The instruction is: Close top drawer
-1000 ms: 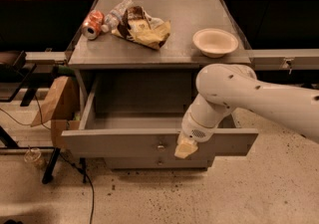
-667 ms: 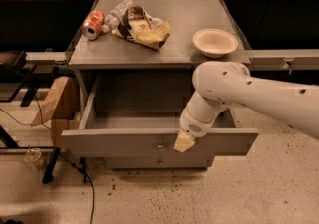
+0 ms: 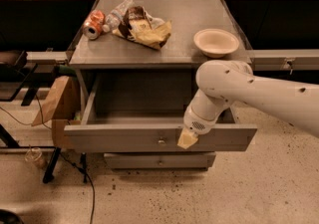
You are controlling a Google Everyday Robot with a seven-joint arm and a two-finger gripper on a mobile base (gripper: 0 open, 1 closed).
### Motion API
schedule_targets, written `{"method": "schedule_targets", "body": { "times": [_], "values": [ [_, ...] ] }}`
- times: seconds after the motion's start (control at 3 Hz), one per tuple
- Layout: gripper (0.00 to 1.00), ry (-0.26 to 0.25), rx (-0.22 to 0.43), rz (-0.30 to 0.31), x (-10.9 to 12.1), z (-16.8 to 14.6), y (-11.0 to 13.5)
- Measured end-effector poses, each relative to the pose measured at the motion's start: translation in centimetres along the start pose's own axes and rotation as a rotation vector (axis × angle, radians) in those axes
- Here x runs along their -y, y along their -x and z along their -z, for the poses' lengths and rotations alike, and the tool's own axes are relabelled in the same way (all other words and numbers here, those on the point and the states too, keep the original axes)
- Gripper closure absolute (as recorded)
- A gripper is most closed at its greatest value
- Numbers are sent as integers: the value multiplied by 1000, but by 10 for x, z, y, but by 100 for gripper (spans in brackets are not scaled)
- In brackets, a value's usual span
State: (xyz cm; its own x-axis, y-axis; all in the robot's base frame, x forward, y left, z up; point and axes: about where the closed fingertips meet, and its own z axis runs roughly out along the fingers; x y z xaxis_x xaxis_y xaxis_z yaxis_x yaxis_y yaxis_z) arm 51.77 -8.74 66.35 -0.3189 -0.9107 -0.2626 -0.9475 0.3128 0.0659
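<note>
Fingers (image 3: 188, 139) of pale yellow show as a single wedge, drawn together and holding nothing. They tip the white robot arm's gripper (image 3: 185, 143), which rests against the face of the wide grey front of the top drawer (image 3: 124, 137), just right of its small metal knob (image 3: 161, 141). The drawer stands pulled far out from the grey metal cabinet (image 3: 199, 9), its deep tray open. A push from this off-centre spot could skew the drawer and jam it. The tip sits about level with the knob, so it is unlikely to slip over the edge into the tray.

cabinet top (image 3: 185, 16): can (image 3: 93, 24), bottle (image 3: 117, 14), bag (image 3: 144, 29), bowl (image 3: 216, 42)
</note>
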Motion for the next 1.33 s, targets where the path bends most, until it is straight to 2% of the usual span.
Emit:
{"method": "schedule_targets", "body": {
  "times": [0.33,0.67,1.0,1.33],
  "values": [
    [61,-14,1,-6,6,0,-3],
    [30,-52,5,-8,28,2,-9],
    [9,-80,13,-6,43,4,-13],
    [0,-80,13,-6,39,4,-14]
  ]
}}
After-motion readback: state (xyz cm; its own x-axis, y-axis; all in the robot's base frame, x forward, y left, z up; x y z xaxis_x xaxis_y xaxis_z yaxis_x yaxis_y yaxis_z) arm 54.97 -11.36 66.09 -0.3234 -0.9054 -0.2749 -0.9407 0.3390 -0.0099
